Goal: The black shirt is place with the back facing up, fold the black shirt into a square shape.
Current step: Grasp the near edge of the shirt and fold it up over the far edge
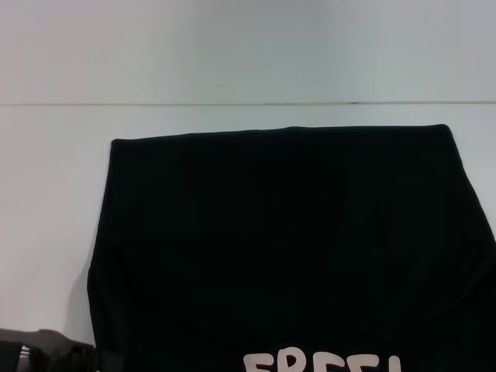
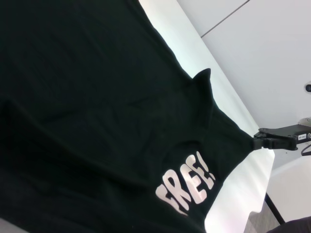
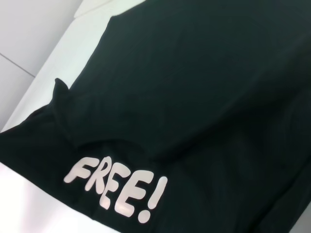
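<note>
Both near corners of the black shirt [image 1: 279, 232] matter: my right gripper [image 2: 257, 142] clamps one, my left gripper [image 1: 81, 358] (grip unclear) sits beside the other.

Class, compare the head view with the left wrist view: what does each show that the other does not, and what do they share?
Only the head view shows the black shirt with its straight far edge and both far corners on the white table, plus the left tool at the shirt's near left corner. Only the left wrist view shows the right tool pinching a raised corner, and the whole "FREE!" lettering. Both show the shirt and table.
</note>
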`<state>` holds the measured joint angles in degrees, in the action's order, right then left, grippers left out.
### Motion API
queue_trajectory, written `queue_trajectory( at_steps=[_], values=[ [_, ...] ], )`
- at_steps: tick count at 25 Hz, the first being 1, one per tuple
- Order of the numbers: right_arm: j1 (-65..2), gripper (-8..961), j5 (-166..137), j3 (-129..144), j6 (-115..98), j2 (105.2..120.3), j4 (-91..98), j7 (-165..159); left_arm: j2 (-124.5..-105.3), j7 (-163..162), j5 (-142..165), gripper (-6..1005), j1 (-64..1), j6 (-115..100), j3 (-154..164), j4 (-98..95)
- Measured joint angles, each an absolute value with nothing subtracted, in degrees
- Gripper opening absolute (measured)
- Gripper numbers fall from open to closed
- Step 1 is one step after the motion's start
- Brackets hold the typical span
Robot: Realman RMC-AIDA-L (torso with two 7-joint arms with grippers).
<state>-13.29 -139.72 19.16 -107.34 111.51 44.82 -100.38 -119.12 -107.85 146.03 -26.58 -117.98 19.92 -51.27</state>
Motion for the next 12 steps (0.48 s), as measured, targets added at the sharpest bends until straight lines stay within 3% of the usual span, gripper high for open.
queue_trajectory(
  at_steps=[6,12],
  values=[
    [-15.2,30,-139.8,17.6,-107.4,111.24,44.8,-99.9,-118.2,-107.8,145.6,6,-29.5,-117.4,19.7,-50.5],
    [-20.5,30,-139.3,11.9,-106.0,111.02,44.8,-98.5,-115.78,-109.6,143.7,6,-35.8,-113.0,18.5,-48.8]
  ],
)
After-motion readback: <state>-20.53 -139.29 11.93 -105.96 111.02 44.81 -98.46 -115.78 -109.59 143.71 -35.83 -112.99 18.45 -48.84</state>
